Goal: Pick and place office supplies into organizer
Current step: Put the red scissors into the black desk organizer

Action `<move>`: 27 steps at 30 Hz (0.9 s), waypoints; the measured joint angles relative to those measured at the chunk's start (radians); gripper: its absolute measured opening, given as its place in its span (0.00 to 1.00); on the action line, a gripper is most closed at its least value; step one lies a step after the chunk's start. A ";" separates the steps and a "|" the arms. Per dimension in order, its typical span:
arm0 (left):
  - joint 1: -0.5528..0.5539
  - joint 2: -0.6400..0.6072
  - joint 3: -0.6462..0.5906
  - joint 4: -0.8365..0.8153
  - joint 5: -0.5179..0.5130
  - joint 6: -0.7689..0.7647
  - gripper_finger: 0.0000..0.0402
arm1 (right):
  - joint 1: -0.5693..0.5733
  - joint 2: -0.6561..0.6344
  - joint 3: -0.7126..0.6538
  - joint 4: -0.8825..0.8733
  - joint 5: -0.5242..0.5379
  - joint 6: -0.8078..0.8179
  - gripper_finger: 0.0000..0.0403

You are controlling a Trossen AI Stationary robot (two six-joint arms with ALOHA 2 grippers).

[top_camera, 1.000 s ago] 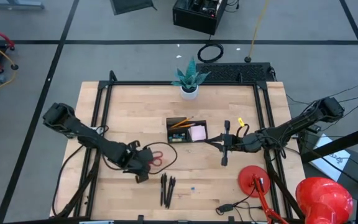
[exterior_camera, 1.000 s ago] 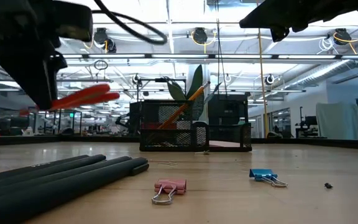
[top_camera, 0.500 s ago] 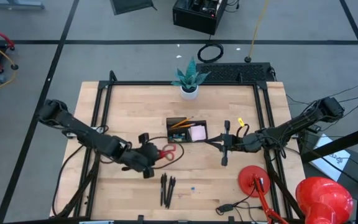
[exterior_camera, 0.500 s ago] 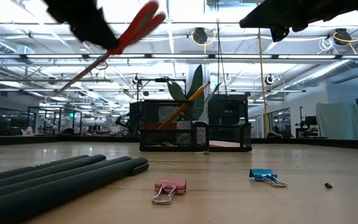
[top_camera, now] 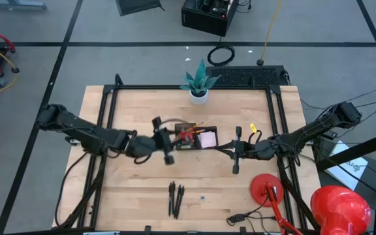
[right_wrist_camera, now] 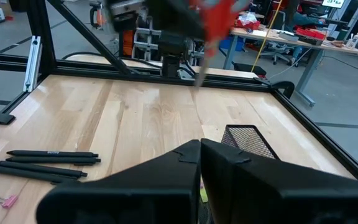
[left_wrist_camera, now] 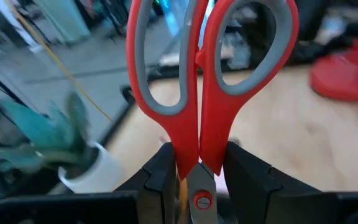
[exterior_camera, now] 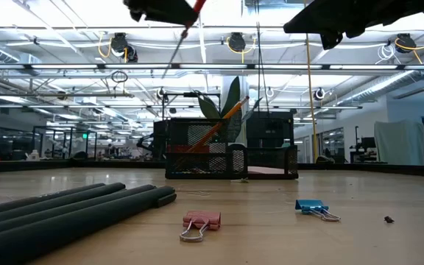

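My left gripper [top_camera: 173,143] holds the red-handled scissors [top_camera: 187,135] in the air over the left part of the black mesh organizer [top_camera: 196,138]. An orange pencil [exterior_camera: 219,126] leans in the organizer, and a pink sticky-note pad [top_camera: 207,139] lies in it. Four black pens [top_camera: 175,198] lie side by side near the front edge. A pink clip [exterior_camera: 199,223] and a blue clip [exterior_camera: 312,207] lie on the wood. My right gripper [top_camera: 235,154] hovers shut to the right of the organizer, holding nothing. My left gripper pinches the scissors between its two fingers on the red handle shanks [left_wrist_camera: 194,157], just above the pivot screw [left_wrist_camera: 199,201]. The two handle loops stand up past the fingertips. The scissors are lifted clear, and their closed blades [exterior_camera: 175,48] slant down toward the table.
A white plant pot [top_camera: 199,95] stands behind the organizer. A red round-based object [top_camera: 266,188] sits at the front right. Black frame rails [top_camera: 103,130] run along the table's left and right sides. A tiny yellow piece [top_camera: 252,128] lies near the right arm.
My left gripper has risen and gone toward the table's right and far side, from beside the pens to over the organizer, still shut on the scissors. It has turned, so the scissors have swung from nearly level to handles up and blades down.
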 joint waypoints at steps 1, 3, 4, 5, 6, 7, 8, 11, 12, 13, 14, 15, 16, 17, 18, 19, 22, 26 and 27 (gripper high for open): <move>0.021 0.000 0.000 0.026 0.006 0.019 0.28 | 0.000 0.000 0.000 0.000 0.000 0.000 0.01; 0.067 0.000 0.000 0.066 0.061 0.050 0.28 | 0.000 0.000 0.000 0.000 0.000 0.000 0.01; 0.090 0.000 0.000 0.080 0.085 0.057 0.28 | 0.000 0.000 0.000 0.000 0.000 0.000 0.01; 0.112 0.000 0.000 0.093 0.108 0.060 0.28 | 0.000 0.000 0.000 0.001 0.000 0.000 0.01; 0.135 0.000 0.000 0.107 0.130 0.062 0.28 | 0.000 0.000 0.000 0.001 0.000 0.000 0.01; 0.157 0.004 0.000 0.119 0.150 0.062 0.28 | 0.000 0.000 0.000 0.001 0.000 0.000 0.01; 0.179 0.013 0.000 0.131 0.166 0.059 0.28 | 0.000 0.000 0.000 0.001 0.000 0.000 0.01; 0.232 0.056 -0.004 0.157 0.225 0.039 0.28 | 0.000 0.000 0.000 0.004 0.000 -0.002 0.01; 0.246 0.077 -0.007 0.179 0.244 0.040 0.28 | 0.000 0.000 0.000 0.006 0.000 -0.002 0.01; 0.258 0.098 -0.011 0.204 0.258 0.046 0.28 | 0.000 0.000 0.000 0.006 0.000 -0.001 0.01; 0.267 0.114 -0.014 0.215 0.266 0.054 0.28 | 0.000 0.000 0.000 0.006 0.000 -0.001 0.01; 0.277 0.131 -0.015 0.219 0.266 0.059 0.28 | 0.000 0.000 0.000 0.006 0.000 -0.001 0.01; 0.285 0.151 -0.015 0.234 0.267 0.061 0.28 | 0.000 0.000 0.000 0.004 0.000 -0.001 0.01; 0.294 0.168 -0.015 0.246 0.268 0.062 0.28 | 0.000 0.000 0.000 0.001 0.000 -0.001 0.01; 0.304 0.180 -0.015 0.240 0.270 0.062 0.28 | 0.000 0.000 0.000 0.000 0.000 -0.001 0.01; 0.313 0.190 -0.016 0.236 0.270 0.062 0.28 | 0.000 0.000 0.000 0.001 0.000 0.000 0.01; 0.331 0.225 -0.015 0.244 0.271 0.056 0.28 | 0.000 0.000 0.000 0.000 0.000 0.000 0.01; 0.345 0.260 -0.015 0.236 0.294 0.056 0.28 | 0.000 0.000 0.000 0.000 0.000 -0.001 0.01; 0.349 0.260 -0.016 0.221 0.294 0.056 0.28 | 0.000 0.000 0.000 0.000 0.000 -0.001 0.01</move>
